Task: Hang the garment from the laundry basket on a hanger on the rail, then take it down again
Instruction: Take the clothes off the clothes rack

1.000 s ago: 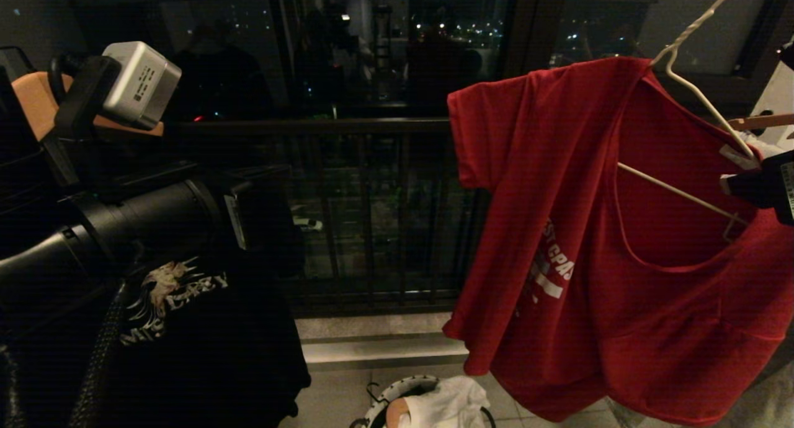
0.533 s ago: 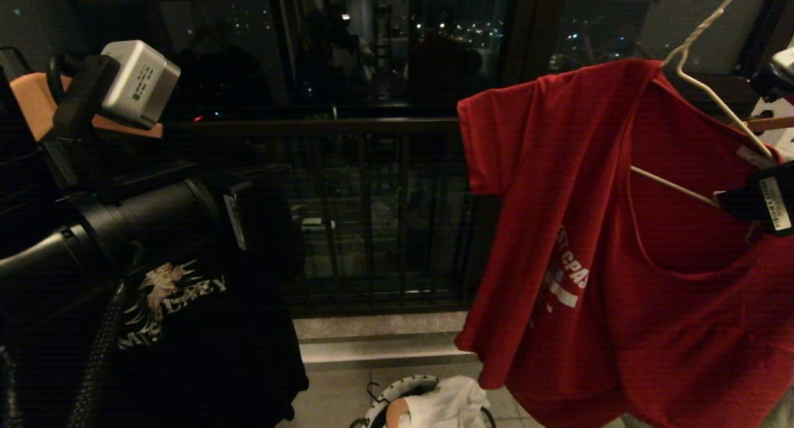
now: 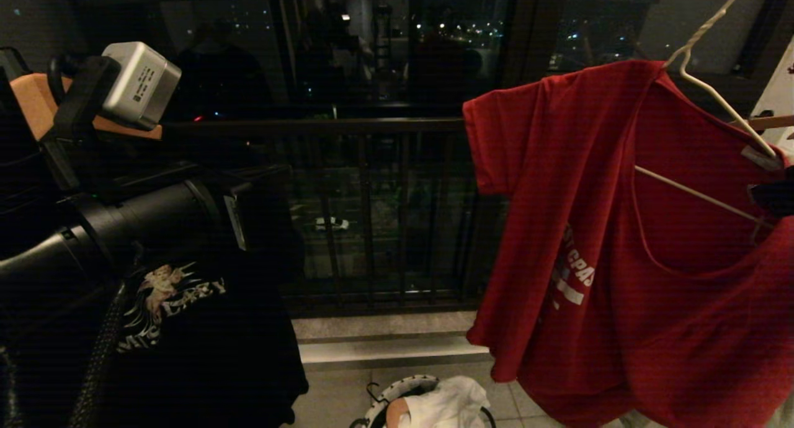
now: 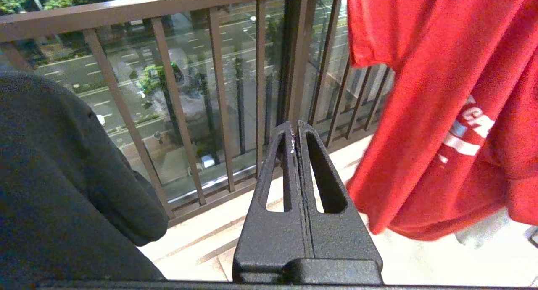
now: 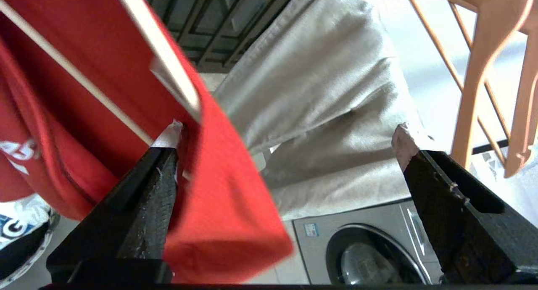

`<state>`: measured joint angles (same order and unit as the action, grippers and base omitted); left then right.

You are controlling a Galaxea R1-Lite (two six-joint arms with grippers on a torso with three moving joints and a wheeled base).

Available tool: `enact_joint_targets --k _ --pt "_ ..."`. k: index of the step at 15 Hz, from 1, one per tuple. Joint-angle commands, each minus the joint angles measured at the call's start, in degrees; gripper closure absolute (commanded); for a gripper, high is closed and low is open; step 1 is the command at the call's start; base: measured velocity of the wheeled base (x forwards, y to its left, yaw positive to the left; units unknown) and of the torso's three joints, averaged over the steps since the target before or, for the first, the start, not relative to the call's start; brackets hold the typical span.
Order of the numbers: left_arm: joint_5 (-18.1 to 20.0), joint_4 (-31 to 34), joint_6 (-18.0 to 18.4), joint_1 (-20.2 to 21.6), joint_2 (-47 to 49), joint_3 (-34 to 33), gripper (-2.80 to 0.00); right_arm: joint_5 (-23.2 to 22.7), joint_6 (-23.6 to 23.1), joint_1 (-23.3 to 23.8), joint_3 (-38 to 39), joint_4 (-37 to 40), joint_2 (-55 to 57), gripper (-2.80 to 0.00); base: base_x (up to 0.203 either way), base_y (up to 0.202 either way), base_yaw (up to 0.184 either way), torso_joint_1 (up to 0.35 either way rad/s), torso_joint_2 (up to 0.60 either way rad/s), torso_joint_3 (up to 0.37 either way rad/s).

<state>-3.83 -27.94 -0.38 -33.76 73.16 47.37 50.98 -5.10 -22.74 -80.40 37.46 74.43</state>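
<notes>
Right wrist view: washing machine (image 5: pixel 370 252).

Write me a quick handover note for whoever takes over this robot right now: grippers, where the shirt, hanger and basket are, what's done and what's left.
Left gripper: shut, empty, parked facing the railing.
Right gripper: open beside the shirt's shoulder, one finger against the cloth.
Red T-shirt hangs on the white wire hanger; the rail is out of view.
Laundry basket on the floor holds a white cloth.
Hanging looks done; taking it down remains.

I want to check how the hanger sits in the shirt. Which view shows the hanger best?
The head view: the hanger shows neck, arm and bar inside the shirt. The right wrist view shows only blurred wire pieces; the left wrist view shows none.
</notes>
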Motion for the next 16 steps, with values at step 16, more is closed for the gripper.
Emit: enact_joint_targets --k 16 --pt "0.04 -0.18 0.2 -0.08 0.32 -0.35 0.0 0.26 -0.97 -0.12 0.15 4.02 -3.59 -2.8 0.0 0.0 0.0 0.0 0.0 0.0"
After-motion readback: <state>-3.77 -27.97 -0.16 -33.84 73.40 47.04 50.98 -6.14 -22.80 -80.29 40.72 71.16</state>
